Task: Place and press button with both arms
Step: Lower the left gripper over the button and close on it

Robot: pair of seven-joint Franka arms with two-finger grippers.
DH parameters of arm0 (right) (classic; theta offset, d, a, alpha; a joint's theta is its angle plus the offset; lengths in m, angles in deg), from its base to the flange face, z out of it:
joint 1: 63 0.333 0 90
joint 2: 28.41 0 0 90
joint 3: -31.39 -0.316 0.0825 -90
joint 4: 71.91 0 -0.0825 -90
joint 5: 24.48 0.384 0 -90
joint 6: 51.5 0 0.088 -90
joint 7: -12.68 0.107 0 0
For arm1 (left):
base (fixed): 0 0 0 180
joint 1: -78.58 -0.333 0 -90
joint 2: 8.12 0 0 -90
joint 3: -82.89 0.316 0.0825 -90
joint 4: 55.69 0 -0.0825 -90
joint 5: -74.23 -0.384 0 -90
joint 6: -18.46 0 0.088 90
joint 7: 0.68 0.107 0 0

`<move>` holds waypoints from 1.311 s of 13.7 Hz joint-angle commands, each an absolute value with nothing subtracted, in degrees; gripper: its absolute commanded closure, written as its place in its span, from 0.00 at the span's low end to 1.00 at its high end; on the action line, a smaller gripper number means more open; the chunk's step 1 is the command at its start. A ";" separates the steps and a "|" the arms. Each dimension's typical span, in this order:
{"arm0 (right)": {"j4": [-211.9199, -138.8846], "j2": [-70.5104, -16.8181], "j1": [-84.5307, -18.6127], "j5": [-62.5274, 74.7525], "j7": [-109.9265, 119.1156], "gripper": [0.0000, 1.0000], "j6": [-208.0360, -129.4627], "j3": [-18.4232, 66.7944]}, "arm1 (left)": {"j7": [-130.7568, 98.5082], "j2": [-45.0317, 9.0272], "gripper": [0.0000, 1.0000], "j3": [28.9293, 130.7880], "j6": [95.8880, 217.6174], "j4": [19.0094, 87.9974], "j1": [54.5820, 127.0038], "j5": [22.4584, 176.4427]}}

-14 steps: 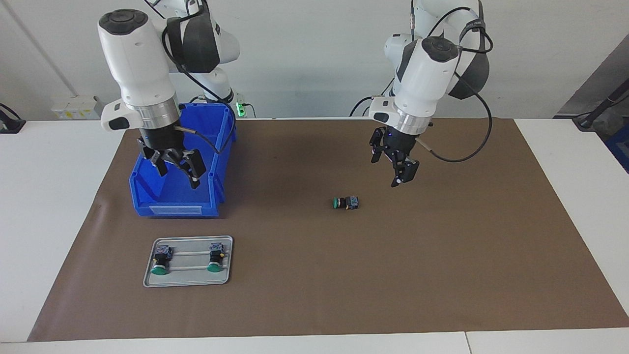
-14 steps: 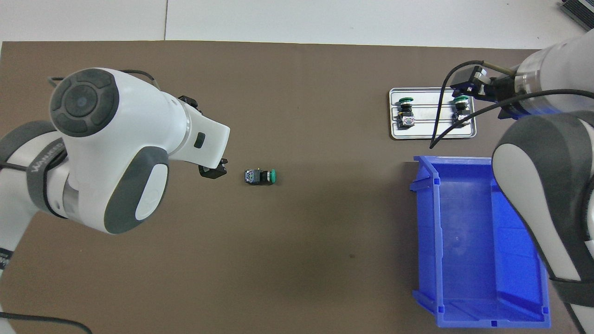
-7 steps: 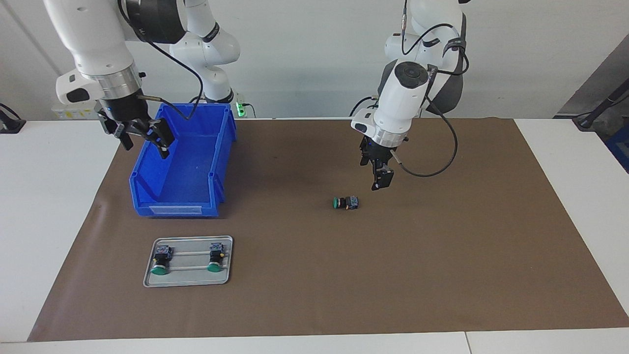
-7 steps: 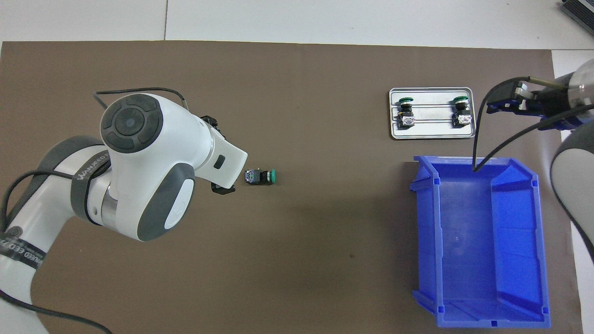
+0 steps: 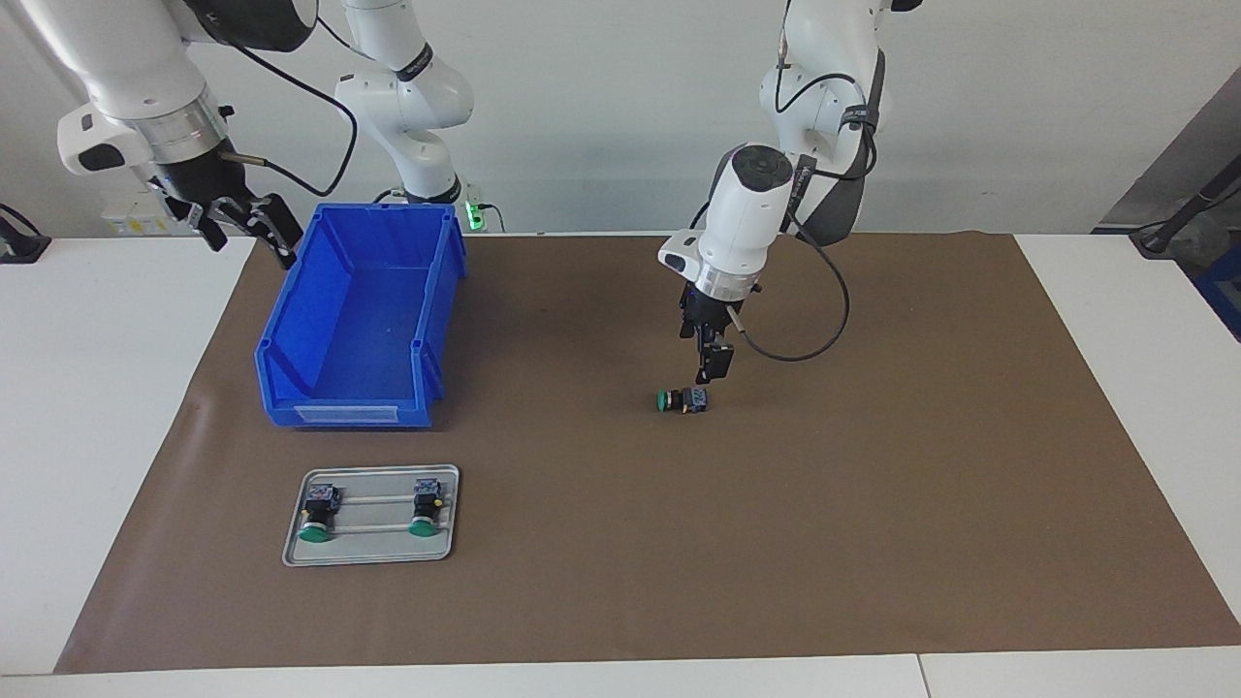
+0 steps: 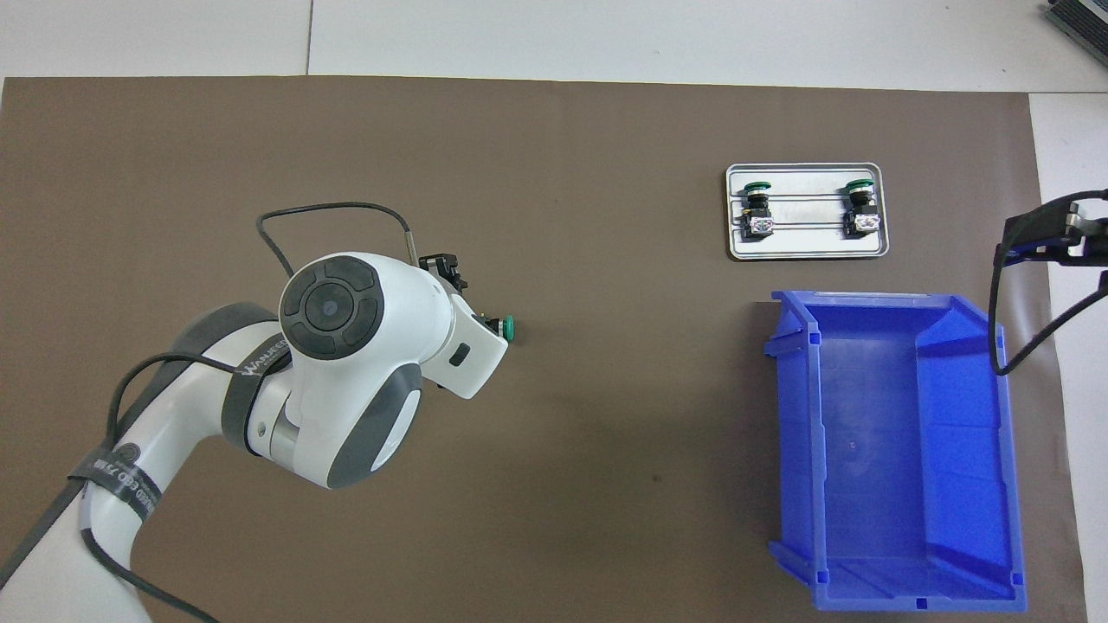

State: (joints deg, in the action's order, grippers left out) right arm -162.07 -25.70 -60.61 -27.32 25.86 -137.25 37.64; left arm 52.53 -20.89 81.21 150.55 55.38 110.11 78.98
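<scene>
green cap is all the overhead view shows of the button [image 6: 508, 326], the rest hidden under the left arm's white wrist. from the facing view the button [image 5: 682, 399] lies on its side on the brown mat [image 5: 873, 504], mid-table, cap toward the right arm's end, black body and bluish terminal end visible. left gripper [image 5: 714, 364] points straight down well above it, not touching (whether it's spread or closed, i can't tell). right gripper [image 5: 242, 228] hangs high beside the blue bin [image 5: 359, 320], fingers spread, holding nothing. two matching buttons sit on the metal tray [image 5: 371, 557].
</scene>
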 commanded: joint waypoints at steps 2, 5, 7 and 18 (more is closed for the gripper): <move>-164.37 -24.28 -60.89 -26.15 20.17 0.00 -137.63 37.01 | 49.07 -28.33 0.04 82.27 150.82 48.02 112.50 79.59; -164.38 -24.28 -60.98 -26.15 18.22 0.00 -137.90 37.01 | 49.06 -29.82 0.06 82.18 151.43 48.54 112.94 79.41; -164.55 -24.19 -60.89 -26.06 18.39 0.00 -137.81 37.01 | 49.06 -30.79 0.07 82.27 154.15 50.29 114.08 79.41; -165.61 -23.84 -60.80 -26.24 18.57 0.00 -141.50 36.92 | 47.67 -30.62 0.45 82.45 157.24 54.26 114.52 79.06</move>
